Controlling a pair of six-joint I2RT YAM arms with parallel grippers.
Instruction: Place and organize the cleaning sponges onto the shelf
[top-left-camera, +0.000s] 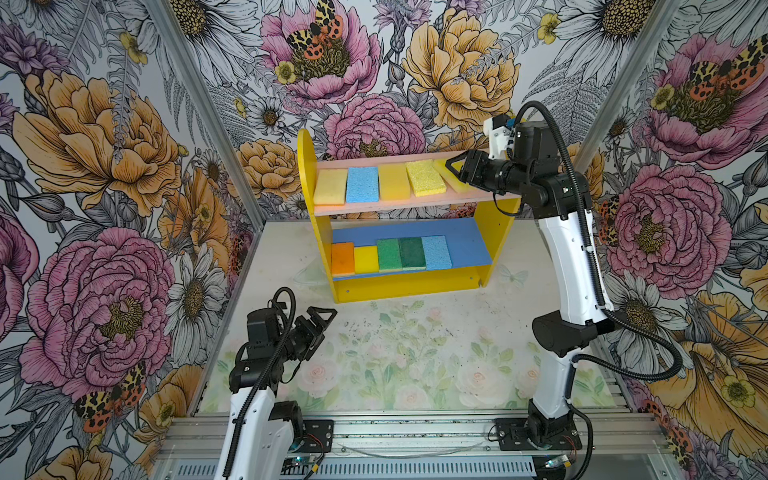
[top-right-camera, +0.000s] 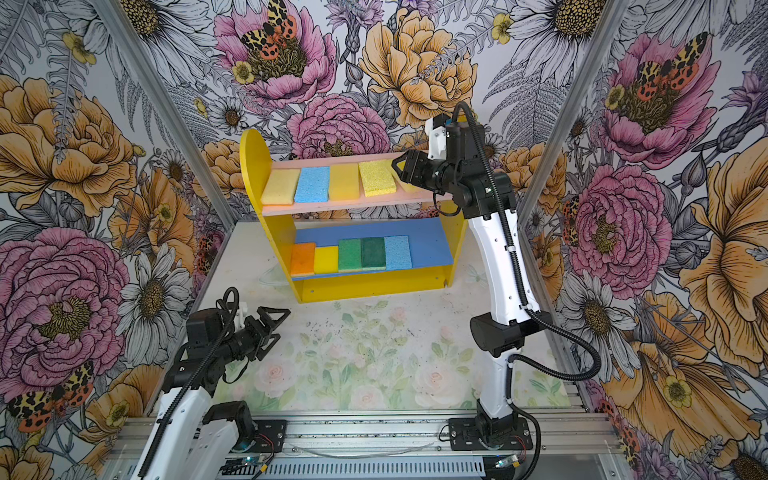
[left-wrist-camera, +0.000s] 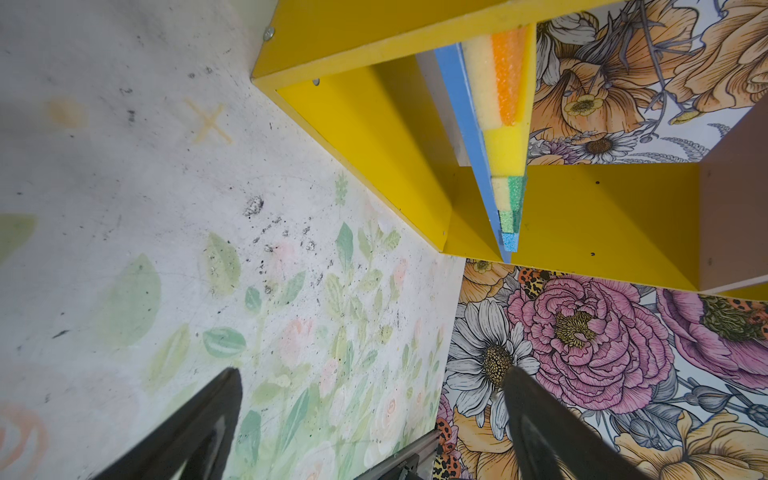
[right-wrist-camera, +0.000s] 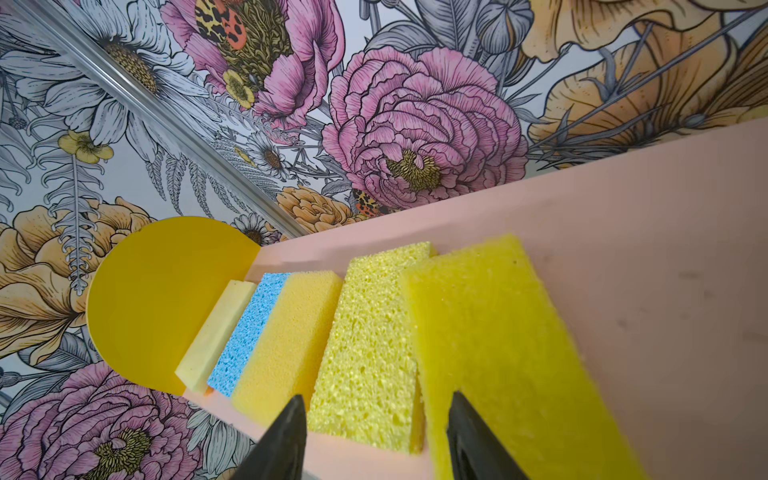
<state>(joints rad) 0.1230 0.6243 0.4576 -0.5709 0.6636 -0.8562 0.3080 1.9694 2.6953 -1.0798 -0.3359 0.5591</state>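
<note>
The shelf (top-left-camera: 305, 166) stands at the back of the table. Its pink upper board (top-left-camera: 415, 203) carries a pale yellow (top-left-camera: 330, 187), a light blue (top-left-camera: 362, 184), a yellow (top-left-camera: 393, 182) and a porous yellow sponge (top-left-camera: 424, 178). A bright yellow sponge (right-wrist-camera: 498, 332) lies at the right end, its edge over the porous one. My right gripper (top-left-camera: 449, 166) (right-wrist-camera: 376, 395) hovers open just above that end, one finger over the bright yellow sponge. The blue lower board (top-left-camera: 465, 241) holds orange (top-left-camera: 342, 258), yellow (top-left-camera: 365, 259), two green (top-left-camera: 389, 254) and a light blue sponge (top-left-camera: 436, 252). My left gripper (top-left-camera: 328, 322) (left-wrist-camera: 374, 370) is open and empty, low in front of the shelf's left corner.
Flowered walls close in the table (top-left-camera: 415, 353) on three sides, and metal posts stand in the back corners. The right arm (top-left-camera: 569, 257) rises beside the shelf's right panel. The blue board is bare at its right end. An aluminium rail (top-left-camera: 415, 428) runs along the front edge.
</note>
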